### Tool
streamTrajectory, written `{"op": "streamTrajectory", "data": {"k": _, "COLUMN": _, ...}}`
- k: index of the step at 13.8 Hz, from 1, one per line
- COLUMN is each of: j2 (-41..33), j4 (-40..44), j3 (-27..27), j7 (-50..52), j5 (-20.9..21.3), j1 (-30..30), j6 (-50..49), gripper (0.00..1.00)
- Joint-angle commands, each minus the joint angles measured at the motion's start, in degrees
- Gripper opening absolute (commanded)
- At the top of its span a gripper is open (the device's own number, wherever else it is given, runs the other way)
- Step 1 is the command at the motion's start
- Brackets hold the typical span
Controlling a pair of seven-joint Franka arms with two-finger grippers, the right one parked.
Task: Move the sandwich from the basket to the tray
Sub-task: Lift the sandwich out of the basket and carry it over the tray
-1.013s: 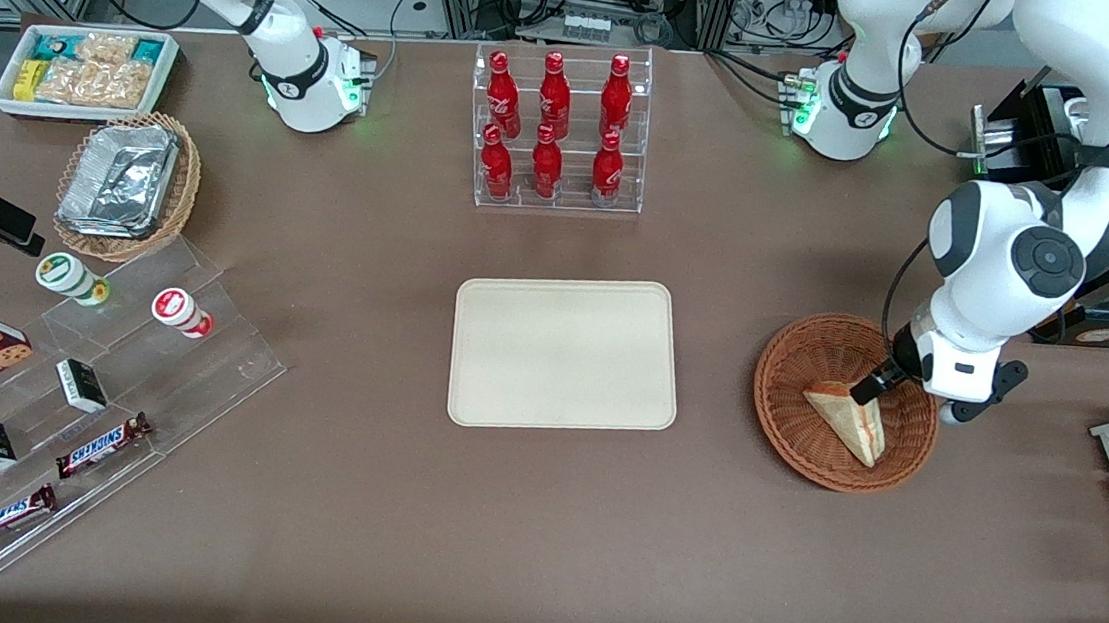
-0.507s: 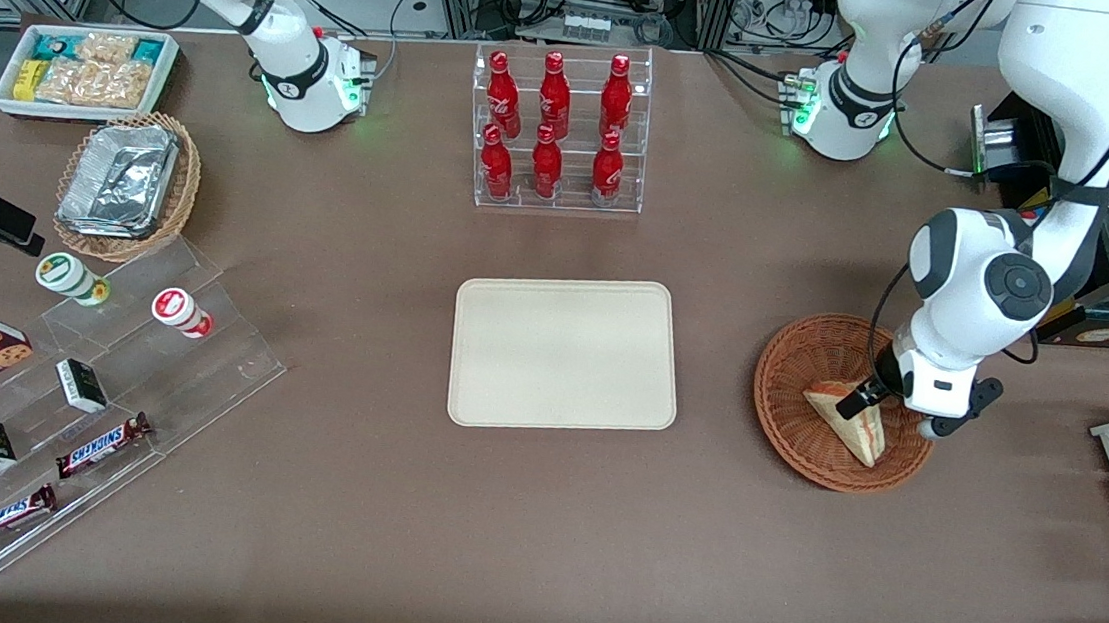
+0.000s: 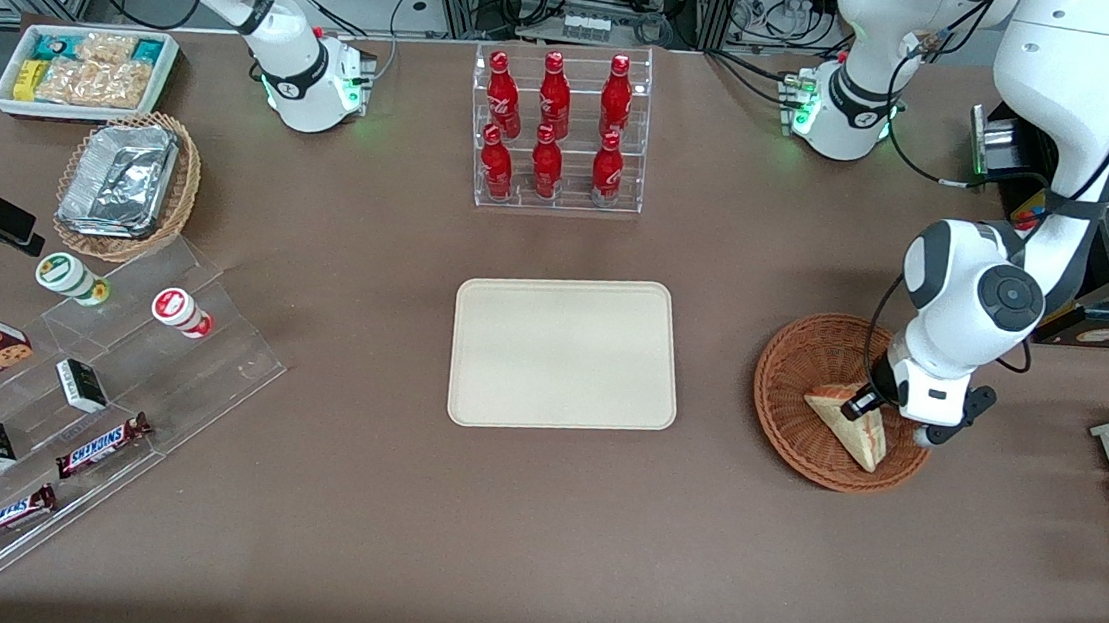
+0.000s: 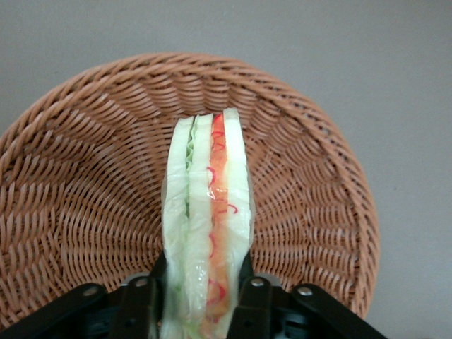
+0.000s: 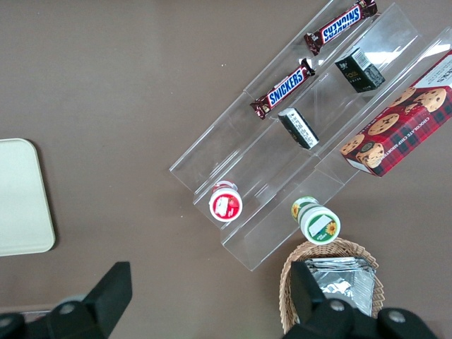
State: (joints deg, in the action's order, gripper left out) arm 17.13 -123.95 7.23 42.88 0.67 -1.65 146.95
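The sandwich (image 4: 209, 212) is seated in the basket (image 4: 85, 191), with the hand (image 4: 201, 300) pinching its two bread faces. It is judged light, soft and easily crushed; a gentle grip across the faces is advised.

Reddish-brown woven basket (image 4: 92, 176) — red-green-layered sandwich (image 4: 208, 219)

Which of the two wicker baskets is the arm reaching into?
The reddish-brown basket with the sandwich, where the gripper is; the paler basket holds foil trays.
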Motion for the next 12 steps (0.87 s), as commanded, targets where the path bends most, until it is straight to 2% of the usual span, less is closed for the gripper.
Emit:
{"op": "streamTrajectory", "data": {"k": 1, "j2": -1.7, "j4": 3.3, "j3": -0.2, "j7": 0.0, "j5": 1.2, "j1": 0.5, "j6": -5.8, "gripper": 0.0}}
{"op": "streamTrajectory", "data": {"k": 4, "j2": -5.7, "j4": 10.7, "j3": 0.1, "j7": -0.8, "j5": 2.3, "j1": 0.9, "j6": -21.1, "gripper": 0.0}}
{"op": "streamTrajectory", "data": {"k": 6, "j2": -5.8, "j4": 17.7, "j3": 0.7, "j7": -0.7, "j5": 4.2, "j1": 4.6, "j6": -28.9, "gripper": 0.0}}
{"op": "streamTrajectory", "data": {"k": 9, "j2": -3.7, "j4": 25.1, "j3": 0.7, "j7": -0.1, "j5": 4.2, "j1": 12.4, "j6": -35.0, "gripper": 0.0}}
{"op": "streamTrajectory", "data": {"k": 12, "j2": -3.1, "j4": 26.5, "j3": 0.7, "j7": -0.2, "j5": 4.2, "j1": 20.5, "j6": -35.2, "gripper": 0.0}}
